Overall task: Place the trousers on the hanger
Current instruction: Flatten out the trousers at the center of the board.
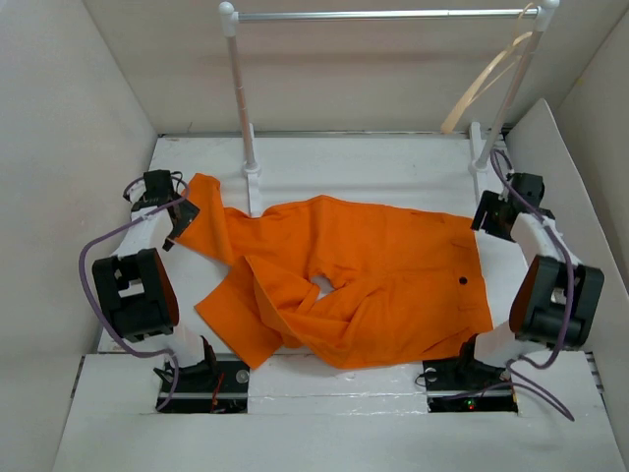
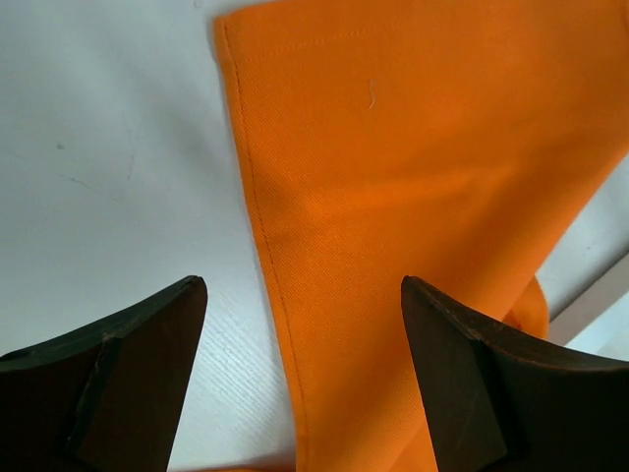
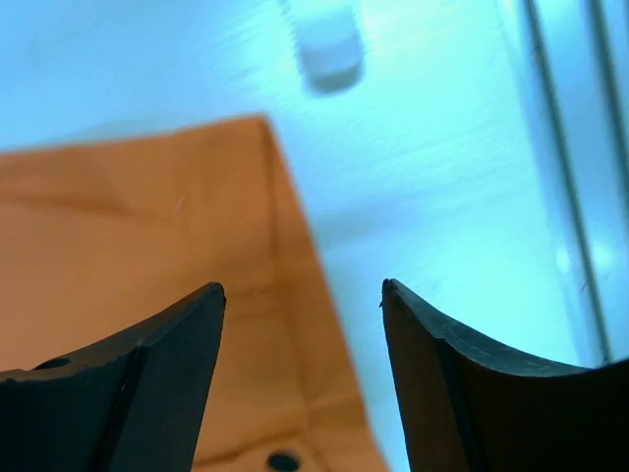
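Observation:
The orange trousers (image 1: 344, 285) lie spread on the white table, waistband to the right with a dark button (image 1: 462, 281), legs to the left, one folded over. The beige hanger (image 1: 486, 84) hangs at the right end of the rack bar. My left gripper (image 1: 182, 214) is open just above the far leg's hem (image 2: 295, 246), the hem edge between its fingers. My right gripper (image 1: 488, 211) is open over the waistband's far corner (image 3: 236, 226), the cloth edge between its fingers. The button also shows in the right wrist view (image 3: 283, 460).
A white-posted rack with a silver bar (image 1: 383, 15) stands at the back; its left post (image 1: 241, 98) rises near the far leg, its right post foot (image 3: 329, 44) beyond the waistband. Pale walls close the sides.

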`<move>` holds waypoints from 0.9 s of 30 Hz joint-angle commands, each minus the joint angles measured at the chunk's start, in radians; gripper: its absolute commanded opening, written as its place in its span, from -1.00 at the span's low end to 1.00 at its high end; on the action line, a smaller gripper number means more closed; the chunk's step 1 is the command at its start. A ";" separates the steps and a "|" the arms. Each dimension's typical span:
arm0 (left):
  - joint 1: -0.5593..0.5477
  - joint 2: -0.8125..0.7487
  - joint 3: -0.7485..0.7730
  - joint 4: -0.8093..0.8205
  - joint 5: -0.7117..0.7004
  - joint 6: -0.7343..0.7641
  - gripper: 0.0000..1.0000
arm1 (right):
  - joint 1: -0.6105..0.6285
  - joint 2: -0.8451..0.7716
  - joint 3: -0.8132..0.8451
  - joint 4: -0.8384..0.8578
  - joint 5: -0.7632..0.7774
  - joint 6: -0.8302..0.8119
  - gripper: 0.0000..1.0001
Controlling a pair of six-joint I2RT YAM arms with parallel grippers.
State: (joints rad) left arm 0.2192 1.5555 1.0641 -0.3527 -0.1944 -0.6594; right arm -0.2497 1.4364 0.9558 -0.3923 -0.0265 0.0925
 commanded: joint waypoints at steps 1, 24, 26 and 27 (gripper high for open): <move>0.002 0.052 -0.006 0.058 0.021 -0.023 0.51 | -0.056 0.152 0.126 0.049 -0.089 -0.123 0.42; 0.126 0.184 -0.089 0.127 0.139 -0.106 0.24 | -0.089 0.291 0.117 0.099 -0.311 -0.123 -1.00; 0.126 0.186 -0.089 0.127 0.136 -0.103 0.22 | -0.118 0.219 0.086 0.131 -0.294 -0.094 -1.00; 0.126 0.184 -0.090 0.129 0.136 -0.100 0.22 | -0.129 0.187 0.075 0.135 -0.283 -0.096 -1.00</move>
State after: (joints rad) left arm 0.3485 1.7123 1.0077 -0.2031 -0.0822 -0.7570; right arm -0.3435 1.7370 1.0500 -0.3264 -0.2993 -0.0437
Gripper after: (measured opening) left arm 0.613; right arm 0.015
